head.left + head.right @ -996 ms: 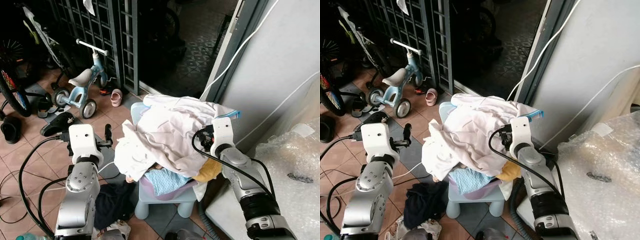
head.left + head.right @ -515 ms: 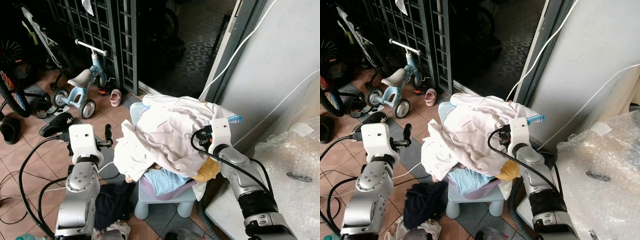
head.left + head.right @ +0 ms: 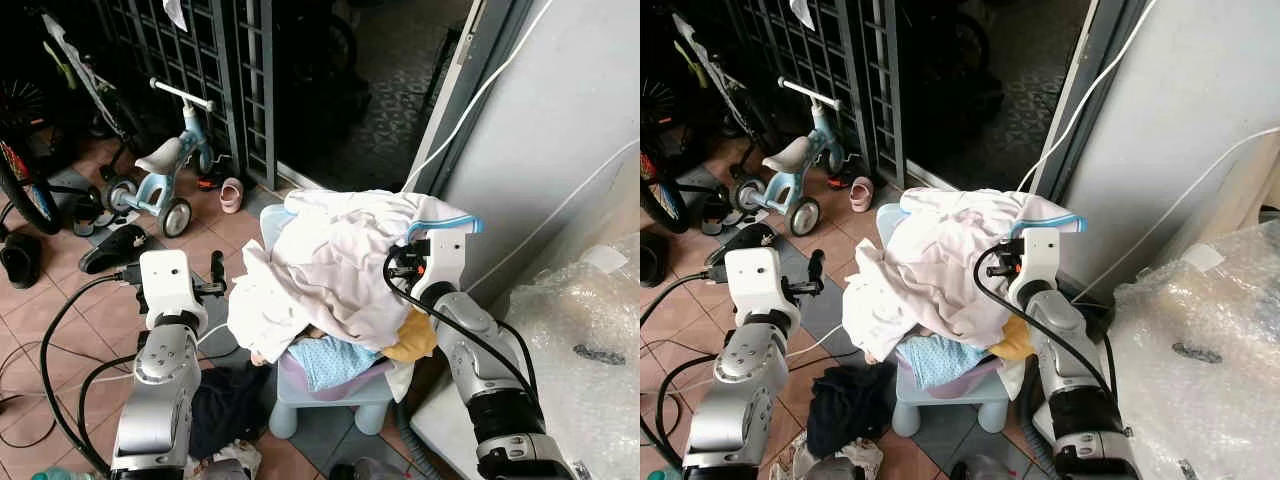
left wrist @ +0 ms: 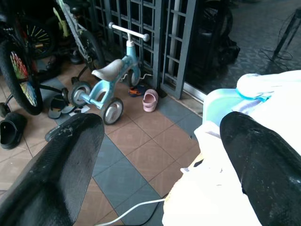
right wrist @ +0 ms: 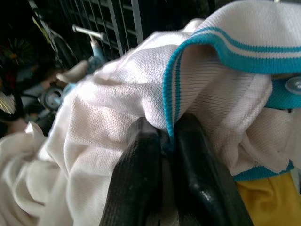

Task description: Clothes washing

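Observation:
A heap of white clothes (image 3: 330, 265) overflows a purple basin (image 3: 300, 372) standing on a pale blue stool (image 3: 335, 398). Blue cloth (image 3: 330, 360) and a yellow garment (image 3: 412, 340) lie under the heap. My right gripper (image 5: 165, 141) is shut on a white shirt with a blue-striped collar (image 5: 221, 52), at the heap's right side, and holds that edge a little raised. My left gripper (image 4: 160, 146) is open with nothing between its fingers. It hovers just left of the heap, above the tiled floor.
A child's blue tricycle (image 3: 165, 165), a pink shoe (image 3: 232, 193) and black sandals (image 3: 112, 248) lie to the left before a dark metal gate (image 3: 215, 60). Dark clothes (image 3: 225, 405) lie on the floor by the stool. Bubble wrap (image 3: 590, 330) and a grey wall stand right.
My right gripper has risen slightly, pulling the striped collar edge of the white shirt up with it. The left arm has stayed where it was.

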{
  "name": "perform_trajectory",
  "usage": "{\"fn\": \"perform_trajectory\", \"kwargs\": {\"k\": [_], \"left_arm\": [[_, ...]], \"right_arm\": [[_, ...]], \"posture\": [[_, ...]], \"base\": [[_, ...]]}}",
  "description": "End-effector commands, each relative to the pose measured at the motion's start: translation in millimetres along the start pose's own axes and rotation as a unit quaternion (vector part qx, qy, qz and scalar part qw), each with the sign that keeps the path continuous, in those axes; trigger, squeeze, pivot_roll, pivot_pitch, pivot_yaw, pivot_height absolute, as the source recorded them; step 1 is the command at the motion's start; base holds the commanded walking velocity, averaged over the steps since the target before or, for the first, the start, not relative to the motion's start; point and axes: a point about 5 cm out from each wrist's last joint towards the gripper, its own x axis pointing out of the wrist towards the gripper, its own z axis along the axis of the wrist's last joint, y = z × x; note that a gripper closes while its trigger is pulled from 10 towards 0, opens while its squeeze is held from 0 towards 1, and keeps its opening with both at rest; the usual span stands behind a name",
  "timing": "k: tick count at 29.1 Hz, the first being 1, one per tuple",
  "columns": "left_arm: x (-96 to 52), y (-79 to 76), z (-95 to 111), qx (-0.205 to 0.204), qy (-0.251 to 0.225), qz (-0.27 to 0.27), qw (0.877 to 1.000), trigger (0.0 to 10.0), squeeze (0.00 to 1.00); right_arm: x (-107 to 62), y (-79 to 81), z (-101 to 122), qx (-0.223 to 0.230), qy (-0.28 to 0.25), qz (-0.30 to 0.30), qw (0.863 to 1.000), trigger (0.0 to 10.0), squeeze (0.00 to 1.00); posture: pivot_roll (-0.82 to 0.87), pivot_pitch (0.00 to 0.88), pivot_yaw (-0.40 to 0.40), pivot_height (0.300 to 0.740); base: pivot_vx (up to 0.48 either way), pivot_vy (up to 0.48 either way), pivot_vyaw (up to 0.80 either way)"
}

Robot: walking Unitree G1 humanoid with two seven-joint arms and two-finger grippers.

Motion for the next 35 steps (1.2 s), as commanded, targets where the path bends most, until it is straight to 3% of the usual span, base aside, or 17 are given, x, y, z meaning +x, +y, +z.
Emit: {"fn": "perform_trajectory", "kwargs": {"k": [1, 4, 9, 15, 16, 18, 19, 35], "left_arm": [[2.4, -4.1, 3, 0.008, -0.008, 0.001, 1.0, 10.0, 0.0], [4.0, -5.7, 5, 0.012, -0.015, 0.0, 1.0, 10.0, 0.0], [5.5, -8.0, 10, 0.022, -0.03, 0.0, 0.999, 10.0, 0.0], [6.2, -9.6, 8, 0.023, -0.025, -0.005, 0.999, 10.0, 0.0], [6.7, -10.1, 8, 0.022, -0.024, -0.005, 0.999, 10.0, 0.0], [7.1, -10.7, 7, 0.021, -0.024, -0.005, 0.999, 10.0, 0.0], [7.4, -11.0, 7, 0.021, -0.025, -0.005, 0.999, 10.0, 0.0], [7.1, -10.7, 6, 0.019, -0.02, -0.002, 1.0, 10.0, 0.0]], "right_arm": [[-2.4, 2.4, 21, 0.018, -0.057, 0.004, 0.998, 0.0, 0.0], [-2.9, 4.3, 29, 0.039, -0.077, 0.001, 0.996, 0.0, 0.0], [-9.9, 10.0, 62, 0.028, -0.147, 0.005, 0.989, 0.0, 0.0], [-14.1, 11.0, 65, 0.023, -0.156, 0.006, 0.987, 0.0, 0.0], [-15.6, 11.6, 62, 0.013, -0.149, 0.006, 0.989, 4.7, 0.0], [-16.5, 11.8, 59, 0.005, -0.143, 0.005, 0.99, 4.7, 0.0], [-16.8, 11.7, 56, 0.002, -0.137, 0.003, 0.991, 10.0, 0.0], [-16.1, 11.5, 50, -0.007, -0.118, -0.008, 0.993, 10.0, 0.0]], "posture": [[0.03, 0.0, -0.033, 0.74], [0.03, 0.0, -0.03, 0.74], [0.01, 0.0, -0.021, 0.74], [0.01, 0.0, -0.02, 0.74], [0.0, 0.0, -0.02, 0.74], [0.0, 0.0, -0.021, 0.74], [0.0, 0.0, -0.021, 0.74], [0.01, 0.0, -0.022, 0.74]], "base": [[0.0, 0.0, 0.0], [0.0, 0.0, 0.0], [0.0, 0.0, 0.0], [0.0, 0.0, 0.0], [0.0, 0.0, 0.0], [0.0, 0.0, 0.0], [0.0, 0.0, 0.0], [-0.237, 0.0, -0.04]]}}
